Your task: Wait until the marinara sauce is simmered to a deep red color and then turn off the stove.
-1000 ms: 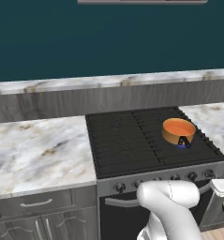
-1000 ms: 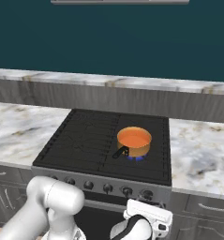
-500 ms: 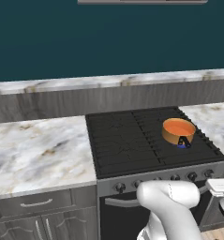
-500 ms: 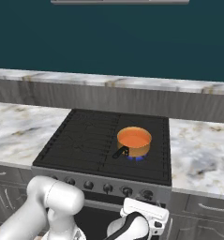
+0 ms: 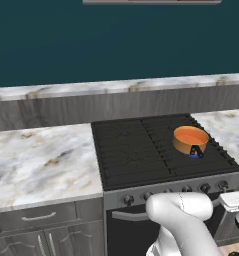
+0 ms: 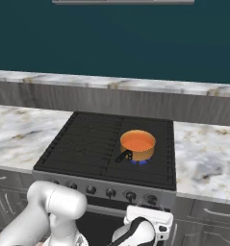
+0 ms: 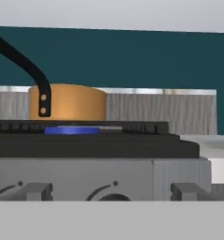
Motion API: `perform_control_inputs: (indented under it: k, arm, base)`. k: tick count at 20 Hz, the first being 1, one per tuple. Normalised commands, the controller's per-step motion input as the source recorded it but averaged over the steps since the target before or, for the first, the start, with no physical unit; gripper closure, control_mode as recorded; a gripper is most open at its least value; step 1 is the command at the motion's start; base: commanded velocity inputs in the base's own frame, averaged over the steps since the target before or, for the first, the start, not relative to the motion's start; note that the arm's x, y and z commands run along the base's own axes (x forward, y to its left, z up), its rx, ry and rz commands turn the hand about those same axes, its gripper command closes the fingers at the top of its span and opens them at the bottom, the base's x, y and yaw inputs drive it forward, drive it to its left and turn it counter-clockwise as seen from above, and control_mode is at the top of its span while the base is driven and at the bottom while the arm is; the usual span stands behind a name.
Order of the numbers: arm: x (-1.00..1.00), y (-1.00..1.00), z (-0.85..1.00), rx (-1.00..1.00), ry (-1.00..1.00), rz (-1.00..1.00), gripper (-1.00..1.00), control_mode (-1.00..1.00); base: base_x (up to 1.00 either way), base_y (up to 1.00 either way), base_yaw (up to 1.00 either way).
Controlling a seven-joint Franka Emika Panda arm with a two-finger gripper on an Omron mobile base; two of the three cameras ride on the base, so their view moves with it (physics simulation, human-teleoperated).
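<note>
The marble bench [image 5: 41,165] flanks the black stove [image 6: 87,149], where a copper pot [image 6: 139,146] of orange-red sauce [image 6: 137,141] sits right of centre over a blue flame [image 7: 71,131], the end effector [image 6: 147,223] low before the knobs [image 6: 110,193], fingers apart.

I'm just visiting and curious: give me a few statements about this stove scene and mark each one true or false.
1. The pot sits on the stove. True.
2. A blue flame burns under the pot. True.
3. The marinara sauce is green. False: it is orange-red.
4. The pot stands on the marble counter. False: it is on the stove's right side.
5. The gripper holds the pot's handle. False: nothing touches the handle.
</note>
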Motion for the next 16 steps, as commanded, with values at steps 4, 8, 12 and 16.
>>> perform_control_inputs:
  k: [4, 8, 12, 16]
  arm:
    - [0.00, 0.00, -0.10, -0.05, 0.01, 0.00, -1.00, -1.00]
    - [0.00, 0.00, -0.04, -0.03, 0.02, 0.00, -1.00, -1.00]
    - [0.00, 0.00, -0.13, -0.10, 0.00, 0.00, -1.00, -1.00]
    - [0.00, 0.00, -0.22, -0.20, 0.00, 0.00, -1.00, -1.00]
  base:
    - [0.00, 0.00, 0.00]
    - [0.00, 0.00, 0.00]
    - [0.00, 0.00, 0.00]
    - [0.00, 0.00, 0.00]
